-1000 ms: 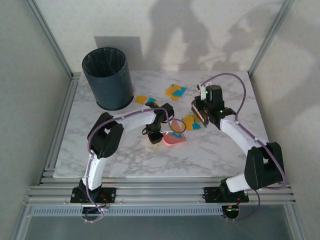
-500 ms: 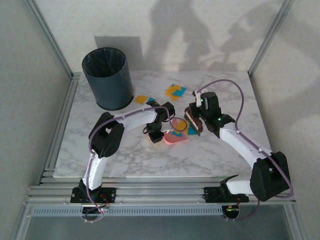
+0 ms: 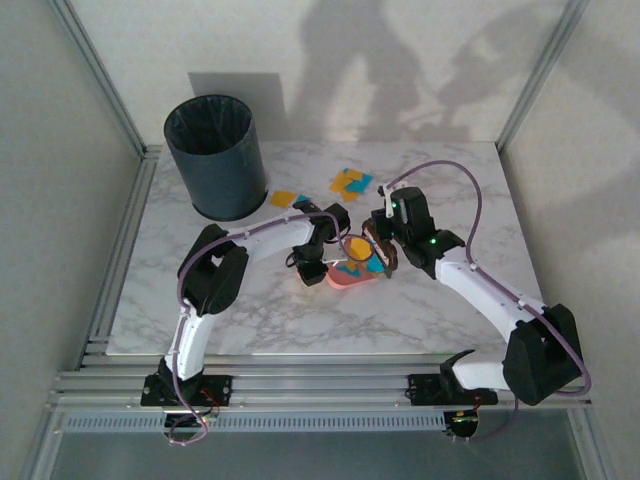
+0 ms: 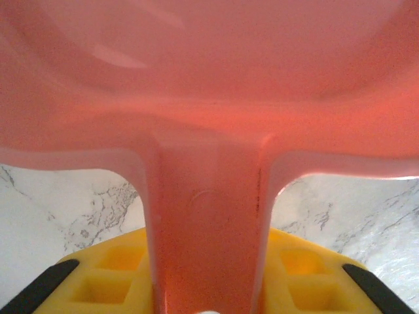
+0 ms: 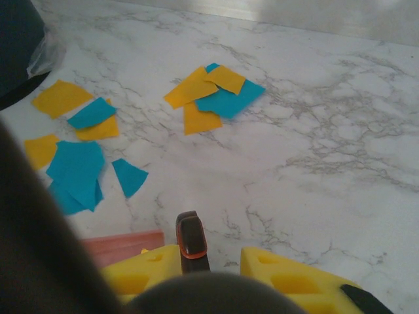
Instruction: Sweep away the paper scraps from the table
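One pink dustpan [image 3: 345,279] lies mid-table [image 3: 250,320], and every place here is taken from it.

Left gripper [image 4: 206,281]: clenched on the dustpan's handle, one yellow finger on each side of it, pan mouth facing away from the wrist.

Right gripper [image 5: 209,268]: just right of the dustpan, jaws closed on one dark brown brush [image 3: 381,247]. The brush head sits at the pan's right edge.

Paper scraps [image 5: 226,101], counted from the right wrist view:
- Far cluster, well beyond the dustpan: three orange-yellow overlapping one teal patch, possibly two.
- Nearer group, beyond and left of the dustpan: three orange-yellow, and three teal with maybe a fourth tucked under.

From above, two orange and two teal pieces sit at the dustpan's mouth. Cannot tell whether they lie on the pan or on the marble.

One dark round bin [image 3: 215,165] with a black liner stands well beyond and left of the dustpan, at the table's far left corner.
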You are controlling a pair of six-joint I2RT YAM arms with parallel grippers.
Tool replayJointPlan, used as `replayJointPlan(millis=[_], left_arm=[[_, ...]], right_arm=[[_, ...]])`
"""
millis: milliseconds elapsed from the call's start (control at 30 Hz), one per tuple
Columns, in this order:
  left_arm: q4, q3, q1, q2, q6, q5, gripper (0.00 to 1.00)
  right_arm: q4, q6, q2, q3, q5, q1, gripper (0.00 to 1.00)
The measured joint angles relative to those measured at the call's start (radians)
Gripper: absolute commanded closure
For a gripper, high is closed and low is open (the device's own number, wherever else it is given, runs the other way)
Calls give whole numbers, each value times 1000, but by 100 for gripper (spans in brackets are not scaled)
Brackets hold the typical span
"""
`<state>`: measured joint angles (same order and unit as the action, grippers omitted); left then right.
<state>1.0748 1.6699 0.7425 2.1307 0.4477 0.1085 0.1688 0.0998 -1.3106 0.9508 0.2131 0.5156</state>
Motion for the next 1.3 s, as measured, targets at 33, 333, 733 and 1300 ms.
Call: replayJointPlan(millis=[33,333,733,1300], left_arm=[[0,0,0,0,0,0,100],[0,0,0,0,0,0,100],[-8,-33,0,-14,-7,-1,100],[-3,-119,0,-108,-7,-4,100]], right_arm=[[10,5,0,7,6,2,100],[61,35,13,43,69,9,100],[132,92,13,93,233,9,100],[183,100,-40,113,267,9,100]])
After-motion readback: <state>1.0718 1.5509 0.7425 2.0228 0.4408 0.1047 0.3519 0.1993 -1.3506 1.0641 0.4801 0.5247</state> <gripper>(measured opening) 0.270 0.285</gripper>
